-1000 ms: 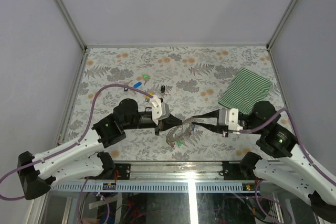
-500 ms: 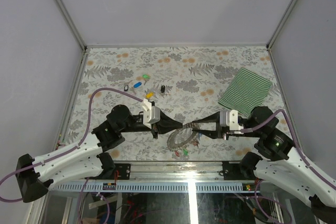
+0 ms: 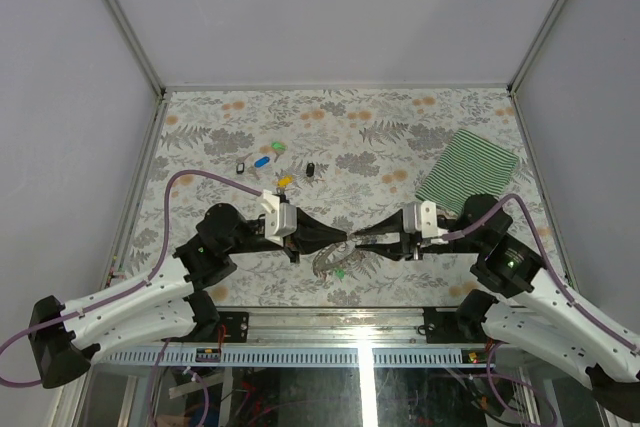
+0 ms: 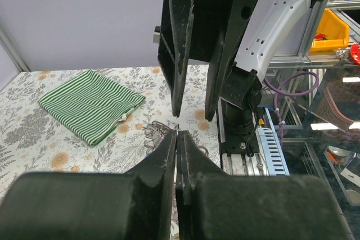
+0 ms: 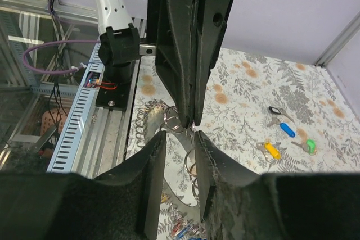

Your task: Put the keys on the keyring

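The keyring (image 3: 333, 261), a big flat grey ring carrying small split rings, hangs tilted near the table's front edge. My left gripper (image 3: 347, 237) is shut on its upper edge, as the left wrist view shows at the gripper (image 4: 176, 133). My right gripper (image 3: 359, 238) faces it tip to tip and stands open at the keyring's edge, the ring between its fingers (image 5: 159, 141). Some coloured keys (image 5: 185, 231) hang low on the ring. Loose keys lie further back: blue key (image 3: 262, 161), yellow key (image 3: 284, 183), green key (image 3: 277, 149), two black keys (image 3: 311, 169).
A green striped cloth (image 3: 468, 169) lies at the back right on the flowered table cover. The table's metal front rail (image 3: 340, 319) runs just below the ring. Grey walls close in the table on three sides.
The right gripper has moved left until its tips meet the left gripper's. The left wrist has drawn back a little to the left. The keyring hangs more tilted than half a second ago.
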You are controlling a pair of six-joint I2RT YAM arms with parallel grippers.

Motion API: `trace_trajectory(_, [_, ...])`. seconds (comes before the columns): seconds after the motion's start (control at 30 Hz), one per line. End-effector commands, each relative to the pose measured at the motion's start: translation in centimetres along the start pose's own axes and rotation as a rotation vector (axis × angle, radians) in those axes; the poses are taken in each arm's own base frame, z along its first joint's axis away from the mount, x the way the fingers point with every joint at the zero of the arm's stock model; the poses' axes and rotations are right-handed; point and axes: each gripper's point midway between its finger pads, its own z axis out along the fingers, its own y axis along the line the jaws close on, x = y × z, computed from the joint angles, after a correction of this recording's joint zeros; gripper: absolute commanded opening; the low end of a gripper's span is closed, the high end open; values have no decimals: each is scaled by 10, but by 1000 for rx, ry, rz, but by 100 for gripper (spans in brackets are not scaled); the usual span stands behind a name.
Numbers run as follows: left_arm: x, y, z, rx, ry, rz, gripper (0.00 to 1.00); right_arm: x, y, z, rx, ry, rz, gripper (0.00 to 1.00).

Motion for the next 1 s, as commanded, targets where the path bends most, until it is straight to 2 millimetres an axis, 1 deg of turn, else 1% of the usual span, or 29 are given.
trace_trajectory(0.0, [-38, 3, 0, -17, -125, 73, 0, -13, -2, 5, -16, -46, -52, 34])
trace_trajectory(0.23, [-38, 2, 0, -11, -123, 74, 0, -9, -7, 8, -7, -35, -53, 34])
trace_trajectory(0.4, [-39, 2, 0, -13, -123, 76, 0, -5, -9, 10, -8, -23, -49, 32])
trace_trajectory(0.6, [-38, 3, 1, -12, -113, 76, 0, -2, -9, 14, -25, -17, -43, 23])
trace_trajectory(0.67, [-38, 3, 2, -13, -112, 77, 0, -2, -9, 16, -29, -18, -42, 18])
trace_trajectory(0.7, [-37, 4, 2, -14, -110, 76, 0, -2, -9, 16, -31, -19, -42, 15])
trace_trajectory(0.8, [-38, 4, 2, -16, -109, 70, 0, -3, -9, 16, -31, -25, -46, 1])
trace_trajectory(0.83, [-38, 5, 2, -22, -107, 65, 2, -4, -10, 16, -27, -30, -49, 0])
trace_trajectory(0.9, [-41, 4, 0, -24, -106, 57, 11, -4, -11, 16, -12, -37, -58, 0])
trace_trajectory(0.97, [-47, 3, -2, -27, -109, 48, 23, -7, -15, 14, 14, -47, -83, 0])
